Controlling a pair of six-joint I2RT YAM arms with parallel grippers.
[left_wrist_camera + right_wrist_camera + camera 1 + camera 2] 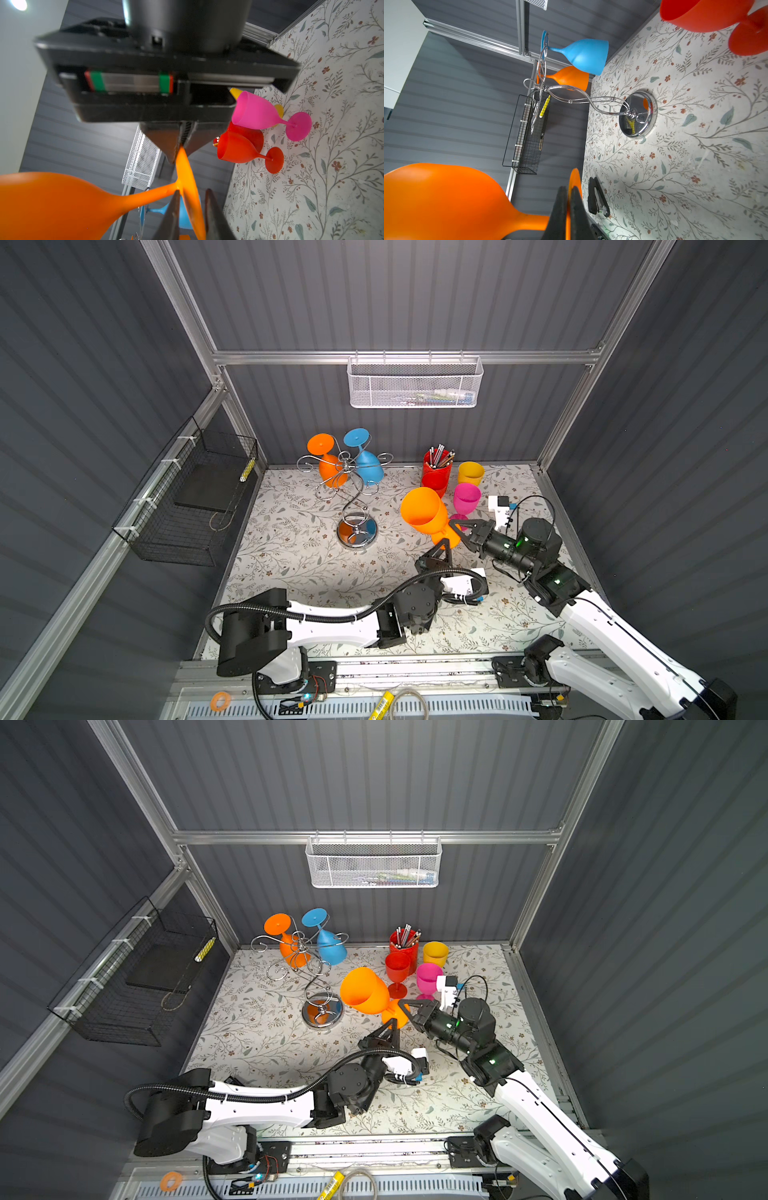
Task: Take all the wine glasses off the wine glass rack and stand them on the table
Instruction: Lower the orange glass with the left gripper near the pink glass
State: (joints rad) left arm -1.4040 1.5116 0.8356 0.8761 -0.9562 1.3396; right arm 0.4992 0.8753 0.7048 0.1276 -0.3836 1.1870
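orange wine glass (424, 510) hangs tilted in the air above the floral tabletop (291, 556), clear of the wine glass rack (356, 531) and to its right in both top views. right gripper (457, 531) is pinched tight on the glass's round foot. left gripper (445, 545) straddles the rim of that foot, jaws slightly parted, with a gap on one side. a second orange glass (330, 475) and a blue glass (369, 468) hang upside down on the rack.

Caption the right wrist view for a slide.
Right end effector pinches the foot of an orange wine glass; blue glass and second orange glass hang on the wine glass rack.
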